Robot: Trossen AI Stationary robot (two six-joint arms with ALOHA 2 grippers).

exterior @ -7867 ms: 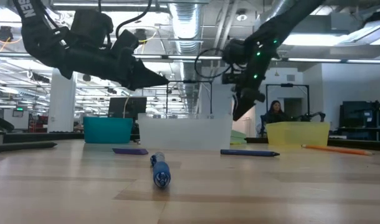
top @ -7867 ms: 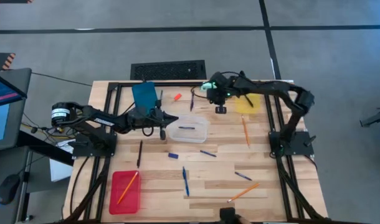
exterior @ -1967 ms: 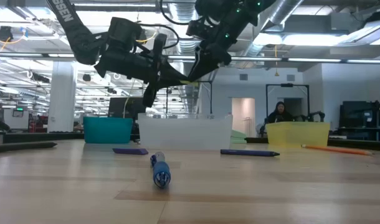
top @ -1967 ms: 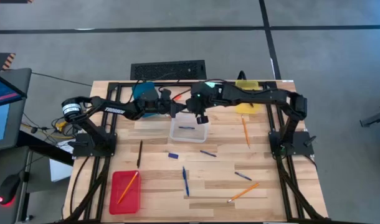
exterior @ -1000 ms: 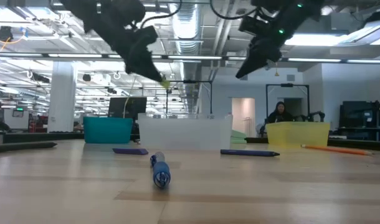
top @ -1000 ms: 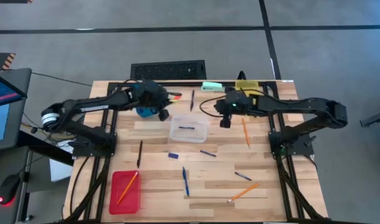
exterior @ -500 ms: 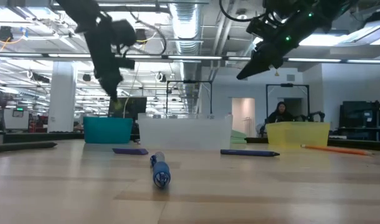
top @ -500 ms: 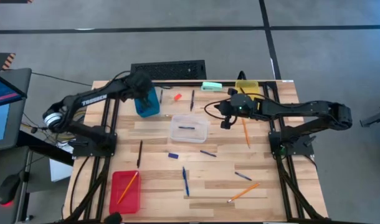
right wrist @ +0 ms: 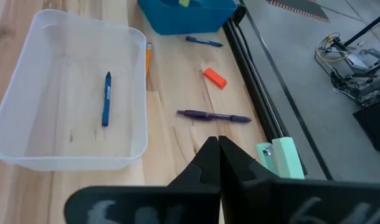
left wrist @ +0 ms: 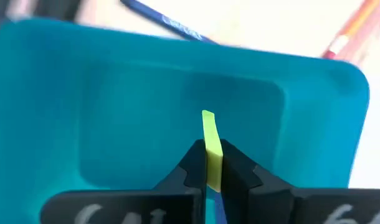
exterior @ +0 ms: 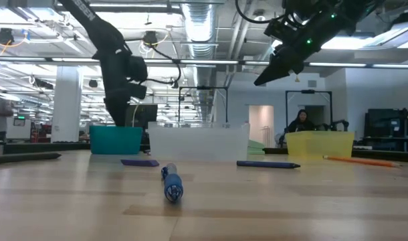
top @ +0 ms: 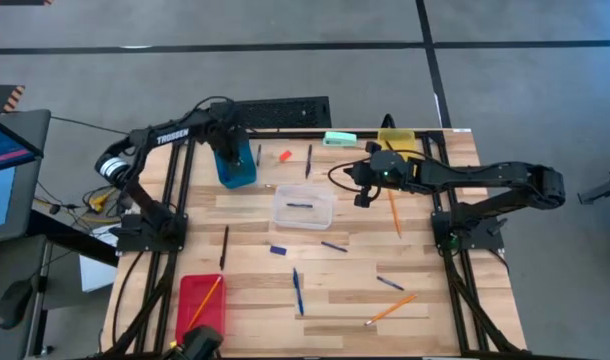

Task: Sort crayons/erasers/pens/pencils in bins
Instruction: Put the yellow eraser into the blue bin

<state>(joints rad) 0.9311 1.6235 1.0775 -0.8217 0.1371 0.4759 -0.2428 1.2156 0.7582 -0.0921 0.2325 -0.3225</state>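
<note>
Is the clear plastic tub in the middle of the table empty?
No, the clear plastic tub holds one thin blue crayon lying on its floor, as the right wrist view shows.

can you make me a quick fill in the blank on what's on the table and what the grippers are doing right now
1. The left gripper holds a ____ eraser over the blue bin.
2. The clear bin contains one blue ____.
3. The red bin holds one orange ____.
4. The right gripper is shut and holds ____.

Missing words: yellow; crayon; pencil; nothing
</note>
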